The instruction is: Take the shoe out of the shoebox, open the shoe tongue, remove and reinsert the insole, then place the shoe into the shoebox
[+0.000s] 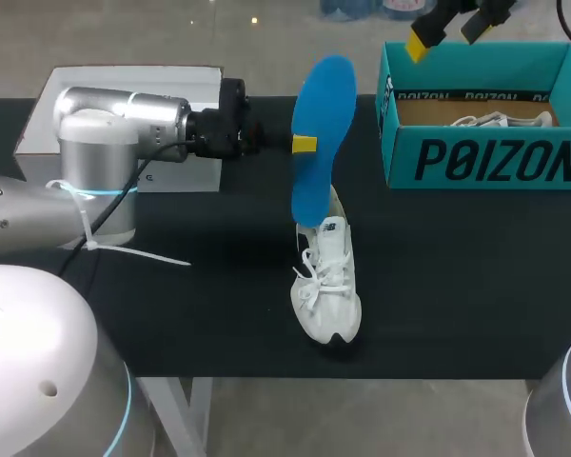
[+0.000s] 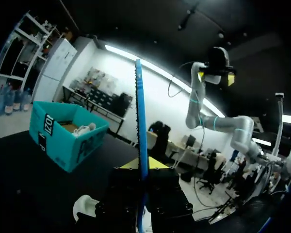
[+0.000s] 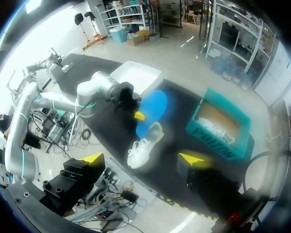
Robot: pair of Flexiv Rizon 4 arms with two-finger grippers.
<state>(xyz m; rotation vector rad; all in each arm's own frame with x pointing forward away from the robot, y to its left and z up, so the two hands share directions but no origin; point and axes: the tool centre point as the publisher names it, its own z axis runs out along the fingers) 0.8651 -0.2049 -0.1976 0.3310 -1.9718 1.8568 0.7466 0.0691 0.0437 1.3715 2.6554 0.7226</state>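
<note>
A white sneaker point(image 1: 328, 281) lies on the black table point(image 1: 219, 286), toe toward the front edge. Just above its heel hangs a blue insole point(image 1: 322, 133), upright, lower end near the shoe's opening. My left gripper point(image 1: 303, 144) is shut on the insole's edge; in the left wrist view the insole point(image 2: 140, 121) shows edge-on between the yellow tips point(image 2: 141, 164). My right gripper point(image 1: 447, 27) hovers open high over the teal shoebox point(image 1: 485, 157). From there, its view looks down on the sneaker point(image 3: 143, 145), the insole point(image 3: 151, 108) and the shoebox point(image 3: 223, 127).
A second white shoe point(image 1: 500, 120) lies inside the shoebox. A white box point(image 1: 124, 86) stands at the back left, partly behind my left arm. Bare table lies to the right of the sneaker and in front of the shoebox.
</note>
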